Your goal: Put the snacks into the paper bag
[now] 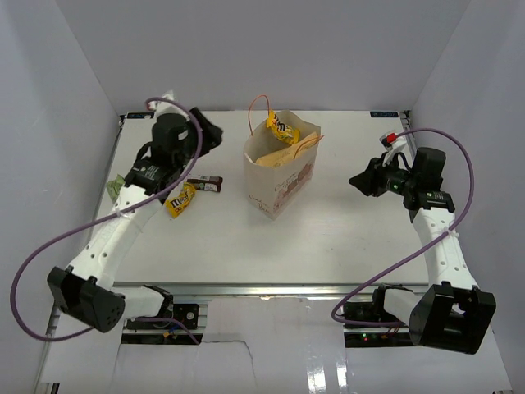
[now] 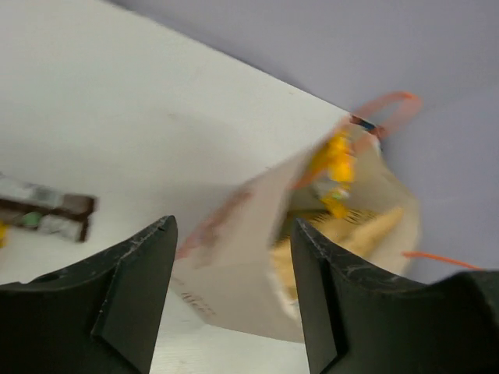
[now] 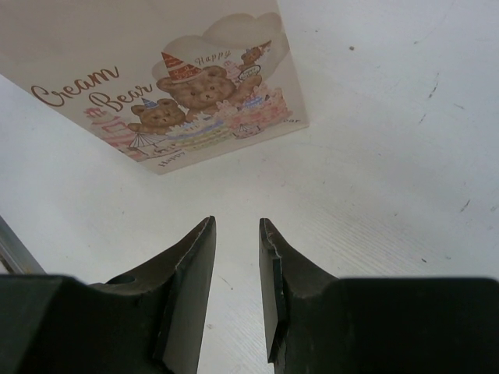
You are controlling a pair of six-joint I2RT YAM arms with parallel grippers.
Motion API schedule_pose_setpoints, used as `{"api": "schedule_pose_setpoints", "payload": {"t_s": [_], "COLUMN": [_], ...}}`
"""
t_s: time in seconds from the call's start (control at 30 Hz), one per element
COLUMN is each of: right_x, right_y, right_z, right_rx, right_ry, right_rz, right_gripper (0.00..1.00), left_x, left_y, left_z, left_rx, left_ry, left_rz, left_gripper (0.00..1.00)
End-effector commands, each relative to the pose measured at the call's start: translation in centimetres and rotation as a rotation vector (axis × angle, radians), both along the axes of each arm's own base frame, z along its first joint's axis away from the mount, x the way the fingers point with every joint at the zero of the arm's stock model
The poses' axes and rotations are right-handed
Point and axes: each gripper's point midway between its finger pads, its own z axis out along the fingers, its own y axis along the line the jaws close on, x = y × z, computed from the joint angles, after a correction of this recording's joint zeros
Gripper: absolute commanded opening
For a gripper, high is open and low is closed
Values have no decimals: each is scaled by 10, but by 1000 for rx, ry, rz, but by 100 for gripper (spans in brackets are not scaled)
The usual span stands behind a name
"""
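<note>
Leaning up the left side of the table (image 1: 344,246) from its base at the near edge, my left arm had its wrist turned toward the paper bag (image 1: 279,180). My left gripper (image 2: 232,226) hung raised near the bag's open mouth, fingers wide apart with nothing between them. Inside the bag, a yellow candy packet (image 1: 281,128) stood above a tan crinkly bag (image 2: 366,234). Beneath that arm, a second yellow packet (image 1: 180,199) and a dark bar (image 1: 205,184) lay just beside each other. My right arm rose along the right side, forearm turned left. My right gripper (image 3: 236,224) faced the bag's printed side, well apart from it, with only a narrow empty gap between its fingers.
</note>
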Motion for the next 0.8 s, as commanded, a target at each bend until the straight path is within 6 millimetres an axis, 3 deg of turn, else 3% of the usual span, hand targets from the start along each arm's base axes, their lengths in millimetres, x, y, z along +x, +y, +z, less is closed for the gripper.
{"api": "schedule_pose_setpoints", "payload": {"t_s": [0.0,0.03,0.07,0.17,0.3,0.33,0.37,0.4,0.43,0.5,0.63,0.77], "right_x": [-2,-3,-3,-3,-3,-3,-4,-3,-4,-4,-5,-3], "right_y": [-4,-5,-4,-5,-5,-5,-5,-6,-6,-7,-10,-11], "right_z": [-1,-3,-4,-6,-8,-8,-9,-9,-9,-9,-11,-11], "right_rx": [-24,-24,-22,-21,-21,-22,-22,-24,-24,-27,-35,-33], "right_ry": [-19,-15,-13,-5,2,1,4,2,1,-2,-4,-2], "right_rz": [-7,-8,-7,-8,-11,-13,-14,-15,-16,-19,-29,-31], "right_gripper": [35,35,35,35,35,35,35,35,35,35,35,35], "left_x": [-7,-13,-15,-18,-5,1,7,18,23,27,19,7], "left_y": [77,89,110,130,144,143,143,144,134,145,177,188], "left_z": [-73,-83,-115,-152,-185,-203,-208,-200,-219,-222,-238,-261], "left_rx": [-31,-69,-118,-184,-183,-145,-87,58,140,367,665,790], "left_ry": [201,231,304,401,495,547,558,520,560,563,547,570], "left_rz": [184,212,280,372,463,451,414,305,167,54,-14,-93], "left_gripper": [71,75,78,82,86,86,86,87,85,83,84,85]}}
